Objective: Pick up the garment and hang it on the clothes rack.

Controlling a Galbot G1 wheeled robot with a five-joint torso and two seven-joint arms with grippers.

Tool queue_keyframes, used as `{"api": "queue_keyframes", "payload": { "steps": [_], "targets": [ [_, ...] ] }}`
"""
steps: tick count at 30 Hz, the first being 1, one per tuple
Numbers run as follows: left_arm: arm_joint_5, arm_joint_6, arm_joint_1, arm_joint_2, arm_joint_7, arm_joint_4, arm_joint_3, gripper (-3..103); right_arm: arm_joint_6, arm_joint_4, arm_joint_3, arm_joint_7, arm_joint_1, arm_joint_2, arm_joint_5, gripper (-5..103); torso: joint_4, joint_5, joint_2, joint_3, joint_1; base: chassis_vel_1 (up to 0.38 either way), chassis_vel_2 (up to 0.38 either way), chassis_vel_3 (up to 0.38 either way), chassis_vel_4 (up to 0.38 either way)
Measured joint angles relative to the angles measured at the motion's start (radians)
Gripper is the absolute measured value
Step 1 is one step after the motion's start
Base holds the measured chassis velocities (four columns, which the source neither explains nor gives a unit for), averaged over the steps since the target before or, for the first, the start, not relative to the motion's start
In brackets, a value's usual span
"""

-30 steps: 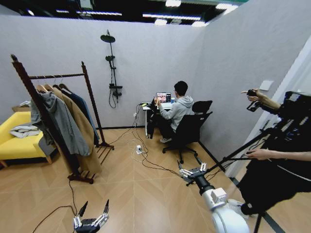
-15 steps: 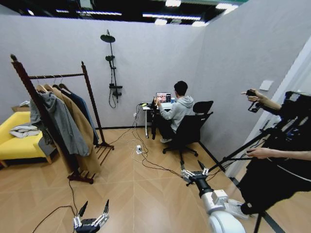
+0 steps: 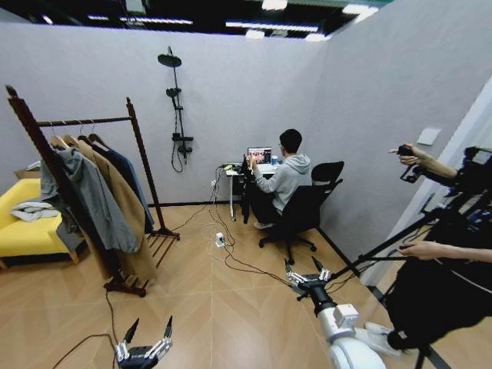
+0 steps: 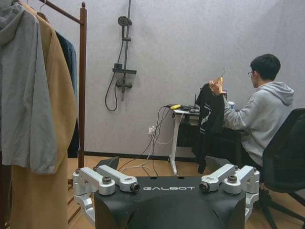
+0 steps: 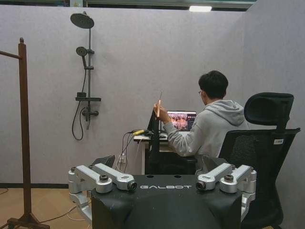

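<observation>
The garment (image 4: 208,114), black and in front of the desk, hung from a seated person's raised hand (image 4: 216,87), well apart from the clothes rack (image 3: 84,121), while the left gripper (image 3: 143,340) and right gripper (image 3: 307,273) hovered over the floor with fingers apart, both empty.

"GALBOT" on left pincer (image 4: 167,191), right pincer (image 5: 162,188) housings.

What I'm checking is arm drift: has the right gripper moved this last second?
Yes, slightly: the right gripper turned more squarely toward the office chair, otherwise holding its place before it.
</observation>
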Motion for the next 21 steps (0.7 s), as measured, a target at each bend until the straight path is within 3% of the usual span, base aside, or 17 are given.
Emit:
{"api": "queue_keyframes", "payload": {
  "steps": [21],
  "targets": [
    [0.000,0.000,0.000,0.000,0.000,0.000,0.000,100,0.026,-0.003,0.013,-0.026,-0.027,0.012,-0.006,100,-0.0003,-0.0002,0.000,0.000,0.000,-0.327,0.330,0.334,-0.331]
  ]
}}
